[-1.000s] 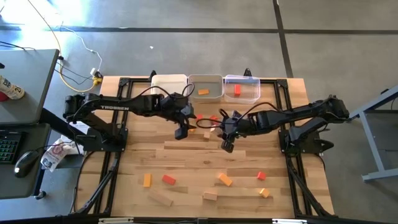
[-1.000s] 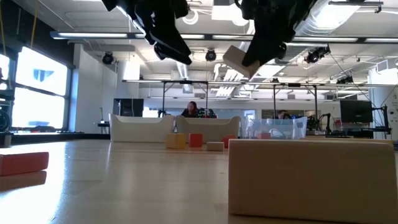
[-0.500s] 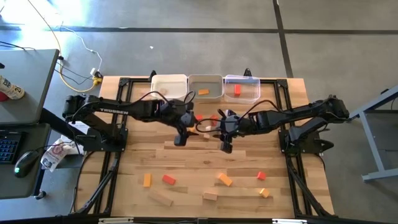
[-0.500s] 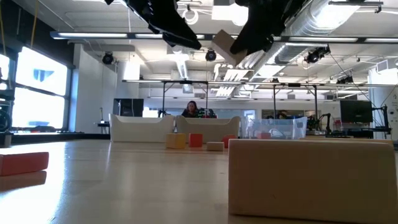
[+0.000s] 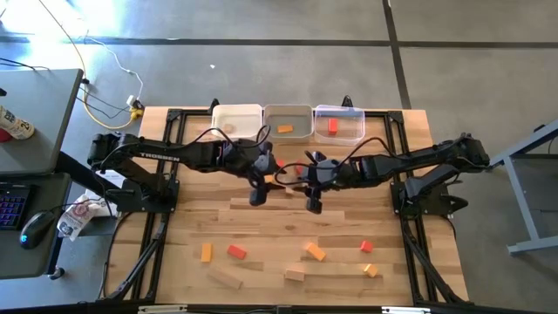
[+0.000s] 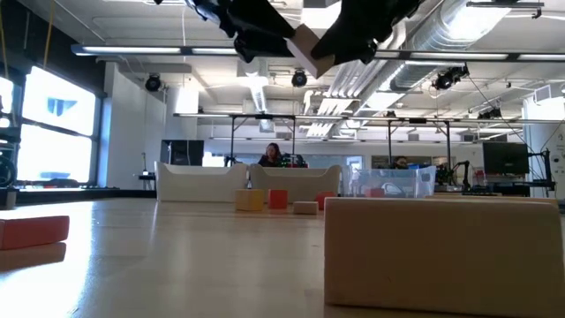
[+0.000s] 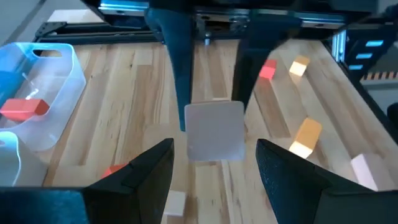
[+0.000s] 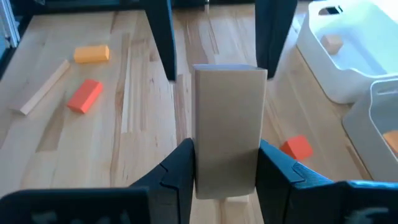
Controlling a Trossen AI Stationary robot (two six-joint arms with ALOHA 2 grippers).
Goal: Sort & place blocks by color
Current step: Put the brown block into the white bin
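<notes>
1. Wooden table (image 5: 261, 227) carries scattered blocks; three bins stand along its far edge.
2. Right gripper (image 8: 225, 167) holds a plain wood block (image 8: 227, 127) in the air, long axis pointing at the left gripper (image 7: 214, 163).
3. Left gripper's fingers stand wide, empty, directly opposite the block's free end, very near.
4. Likely a handover.

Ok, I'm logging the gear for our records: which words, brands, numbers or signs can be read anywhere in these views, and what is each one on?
"TROSSEN": white letters along the left arm, seen from above.
Monitor screens in the room behind the table, in the low view: too small to read.
Blocks, bins, table and right arm: no text visible.
</notes>
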